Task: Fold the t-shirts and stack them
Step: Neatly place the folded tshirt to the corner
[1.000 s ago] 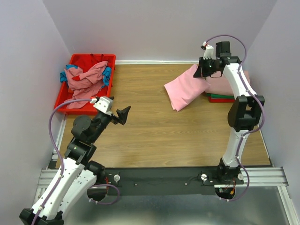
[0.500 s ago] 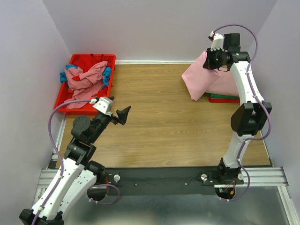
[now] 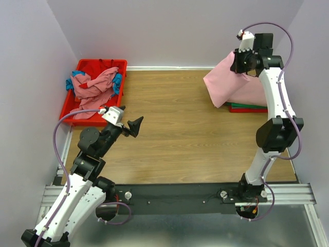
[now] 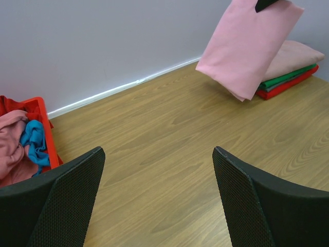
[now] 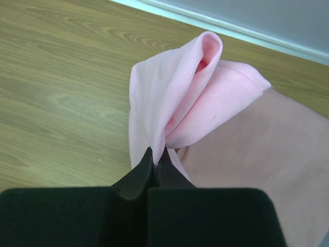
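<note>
My right end effector (image 5: pixel 155 154) is pinched shut on the folded pink shirt (image 3: pixel 222 85), which hangs over the stack (image 3: pixel 252 98) at the desk's (image 3: pixel 180 128) far right corner, and the left end effector (image 3: pixel 134 125) is open and idle, so I'd lower the shirt squarely, edges aligned, before releasing.

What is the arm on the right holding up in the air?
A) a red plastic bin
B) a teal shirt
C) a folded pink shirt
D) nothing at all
C: the right gripper is pinched shut on the pink shirt, which hangs off the table by the stack of folded shirts.
</note>
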